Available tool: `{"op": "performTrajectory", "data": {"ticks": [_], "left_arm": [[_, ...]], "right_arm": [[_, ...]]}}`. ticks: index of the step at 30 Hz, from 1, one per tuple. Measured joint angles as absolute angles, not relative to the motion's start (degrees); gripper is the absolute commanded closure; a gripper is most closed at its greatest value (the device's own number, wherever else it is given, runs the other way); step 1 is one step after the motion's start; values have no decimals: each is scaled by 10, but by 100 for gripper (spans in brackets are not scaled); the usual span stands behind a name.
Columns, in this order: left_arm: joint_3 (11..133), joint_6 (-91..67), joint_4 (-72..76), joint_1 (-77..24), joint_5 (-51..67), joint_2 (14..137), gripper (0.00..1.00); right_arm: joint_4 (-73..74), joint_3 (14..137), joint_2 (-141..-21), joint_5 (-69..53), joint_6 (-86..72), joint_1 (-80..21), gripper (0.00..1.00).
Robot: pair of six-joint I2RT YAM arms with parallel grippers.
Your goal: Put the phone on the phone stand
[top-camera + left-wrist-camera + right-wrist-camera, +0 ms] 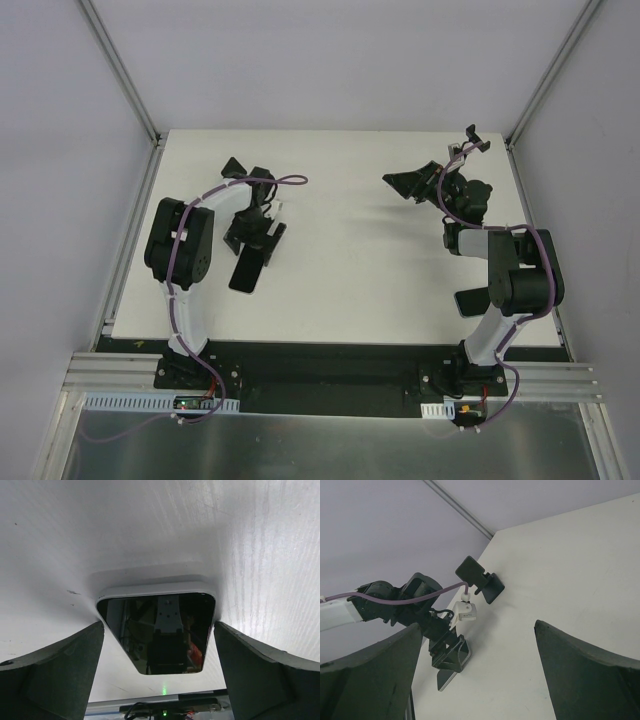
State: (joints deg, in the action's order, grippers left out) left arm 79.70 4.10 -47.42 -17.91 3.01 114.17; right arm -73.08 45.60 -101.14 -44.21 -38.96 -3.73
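Note:
The phone (pixel 243 273) lies flat on the white table under my left gripper (pixel 256 238). In the left wrist view the phone (pixel 159 630) sits between the two wide-open fingers (pixel 60 675), whose tips are right by its long edges. The right wrist view shows the phone's end (pixel 446 679) sticking out below the left gripper. The phone stand sits at the far left corner. It is a small folding stand with two short plates. My right gripper (pixel 409 184) is open and empty, to the right of the stand.
The small black folding wedge stand (pixel 236 167) sits at the far left behind the left arm; it also shows in the right wrist view (pixel 480 580). A dark flat rectangular object (pixel 468 299) lies by the right arm's lower link. Grey walls enclose the table (pixel 340 290).

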Motion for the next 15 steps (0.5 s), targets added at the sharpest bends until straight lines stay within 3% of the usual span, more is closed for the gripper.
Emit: {"op": "performTrajectory", "data": {"ticks": [1,7,8,11,12,15], "left_arm": [[797,42,-474,-179,28,1142,27],[796,24,-475,-180,20,1142,61],[796,19,-475,-180,19,1141,73],[796,-5,-475,-180,15,1139,87],[797,-13,-476,-180,12,1139,100],[800,-48,-478,-180,6,1139,100]], "right_arm": [[-731,456,-1011,-442,-390,-37,4],[-731,456,-1011,-441,-390,-37,4],[-731,456,-1011,-439,-390,-37,4],[-731,456,-1011,-439,-389,-37,4],[-731,456,-1011,-438,-389,-37,4],[-731,456,-1011,-437,-389,-37,4]]}}
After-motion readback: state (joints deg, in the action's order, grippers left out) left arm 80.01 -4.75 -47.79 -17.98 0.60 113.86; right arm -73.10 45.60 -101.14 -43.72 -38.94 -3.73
